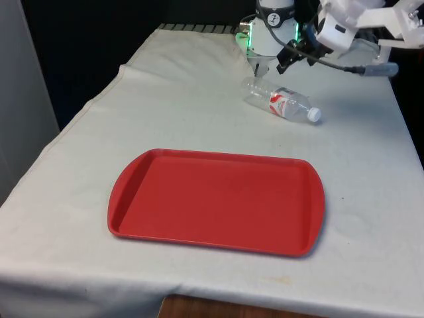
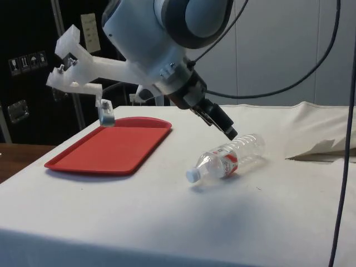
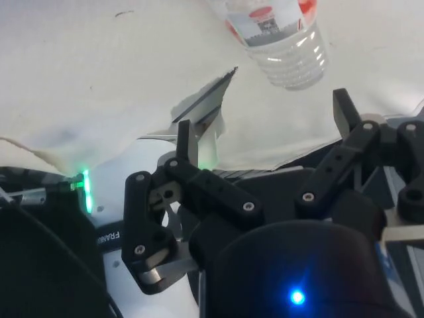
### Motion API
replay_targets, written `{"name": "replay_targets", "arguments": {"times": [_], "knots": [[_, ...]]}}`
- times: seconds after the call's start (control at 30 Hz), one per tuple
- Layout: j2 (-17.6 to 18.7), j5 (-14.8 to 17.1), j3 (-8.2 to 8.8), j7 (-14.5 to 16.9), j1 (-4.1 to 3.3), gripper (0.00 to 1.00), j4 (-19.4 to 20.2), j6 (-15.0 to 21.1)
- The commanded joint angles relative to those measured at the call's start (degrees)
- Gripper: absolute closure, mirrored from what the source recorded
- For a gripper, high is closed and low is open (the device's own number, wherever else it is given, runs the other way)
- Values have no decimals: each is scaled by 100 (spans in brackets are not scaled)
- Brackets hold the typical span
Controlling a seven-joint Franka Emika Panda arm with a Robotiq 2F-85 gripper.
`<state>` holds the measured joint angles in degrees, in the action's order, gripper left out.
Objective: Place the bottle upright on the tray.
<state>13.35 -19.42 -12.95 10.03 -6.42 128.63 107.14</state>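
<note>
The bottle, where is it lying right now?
The bottle lies on its side on the white cloth, beyond the red tray, toward the front view's right, just beneath the claw.

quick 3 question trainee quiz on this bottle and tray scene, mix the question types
1. True or false: the bottle lies on its side on the white cloth.
2. What sits on the red tray? A) the bottle B) nothing C) a cup
3. Fill in: the tool is ____, with nothing between its fingers.

Key: 1 true; 2 B; 3 open
</note>
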Motion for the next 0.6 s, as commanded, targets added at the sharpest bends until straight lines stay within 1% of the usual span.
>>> {"name": "replay_targets", "arguments": {"times": [0.0,0.07,0.1,0.13,0.43,0.47,0.5,0.57], "knots": [[80,-46,-6,-11,-17,0,-57,-46],[143,-69,0,-17,-29,0,-92,-63],[86,-23,0,0,-6,0,-52,-17],[172,-80,0,-17,-29,0,-109,-69],[493,-183,-6,-17,-74,0,-338,-223],[447,-143,-11,0,-52,0,-292,-160],[527,-189,-6,-11,-74,0,-367,-246],[630,-218,-17,-11,-86,0,-458,-327]]}}
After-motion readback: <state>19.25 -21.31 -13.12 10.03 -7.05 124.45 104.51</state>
